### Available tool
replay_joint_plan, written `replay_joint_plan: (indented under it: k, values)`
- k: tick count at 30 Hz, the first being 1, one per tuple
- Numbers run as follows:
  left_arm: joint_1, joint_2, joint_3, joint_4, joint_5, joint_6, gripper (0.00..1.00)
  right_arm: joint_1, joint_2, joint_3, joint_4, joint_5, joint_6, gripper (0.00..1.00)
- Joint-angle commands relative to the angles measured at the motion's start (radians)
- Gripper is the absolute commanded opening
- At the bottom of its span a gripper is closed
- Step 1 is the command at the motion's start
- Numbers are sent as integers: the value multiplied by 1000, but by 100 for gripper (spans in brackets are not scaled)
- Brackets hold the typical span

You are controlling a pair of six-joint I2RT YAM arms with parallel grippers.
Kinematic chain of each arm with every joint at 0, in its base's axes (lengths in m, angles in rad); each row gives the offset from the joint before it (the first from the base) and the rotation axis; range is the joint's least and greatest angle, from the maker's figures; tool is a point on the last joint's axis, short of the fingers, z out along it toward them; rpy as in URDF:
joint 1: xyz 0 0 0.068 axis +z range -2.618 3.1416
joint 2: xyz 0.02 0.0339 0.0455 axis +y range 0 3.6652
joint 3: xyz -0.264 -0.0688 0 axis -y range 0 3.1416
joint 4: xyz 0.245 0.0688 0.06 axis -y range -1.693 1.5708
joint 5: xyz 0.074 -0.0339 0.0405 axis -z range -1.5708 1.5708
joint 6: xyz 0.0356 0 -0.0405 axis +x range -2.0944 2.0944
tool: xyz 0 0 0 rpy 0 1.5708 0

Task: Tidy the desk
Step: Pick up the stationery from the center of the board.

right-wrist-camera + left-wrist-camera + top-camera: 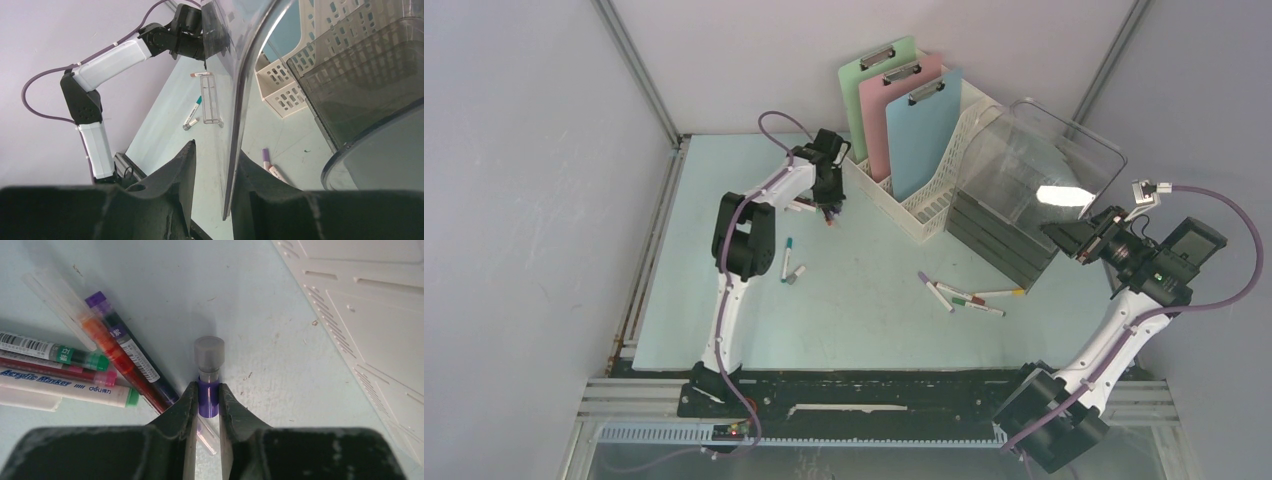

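Bench [864,300]: a pale mint-blue top that fills the middle of the overhead view, with both arm bases at its near edge and everything else standing or lying on it.
Left claw [207,390]: reaches to the far left part of the bench, just beside the file rack. Its fingers are pressed onto a purple marker [208,399], and the marker's grey cap points away from the claw.
Marker pile [75,370]: orange, dark purple, green-capped and pink-capped pens lie fanned out on the bench just left of the held marker. They come close to it near the claw.
File rack [924,205]: a white slotted rack at the far centre. It holds a green clipboard [869,85], a pink clipboard [899,100] and a blue clipboard [921,140], all upright and leaning back.
Right claw [217,152]: at the near right corner of a clear bin [1034,160], with one finger on each side of the bin's thin wall. One finger lies against the wall and a narrow gap shows at the other, so I cannot tell whether it is gripping.
Clear bin: sits tilted over a stack of dark grey trays [999,235], just right of the rack.
Other markers: a pair [790,262] lies near the left arm, and a small group [964,293] lies in front of the trays.
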Motion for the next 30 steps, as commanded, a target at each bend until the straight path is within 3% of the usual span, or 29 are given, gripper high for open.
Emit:
replay_joint_plan:
  k: [1,8,16,23,30]
  values:
    - [-1,-95,-69,19,42,57,15,8,-27,4,-10,-69,3,37]
    - [-1,-367,-366,257,163,84,9,8,-27,4,-18,-70,-6,37]
    - [-5,-607,-732,596,377,-13,5,8,-25,2,-26,-69,-19,37]
    - [-41,-687,-1011,1178,728,-237,4,9,-26,-13,24,-119,31,37]
    - [-150,-614,-1132,1841,783,-594,4,10,-26,-14,27,-143,35,37]
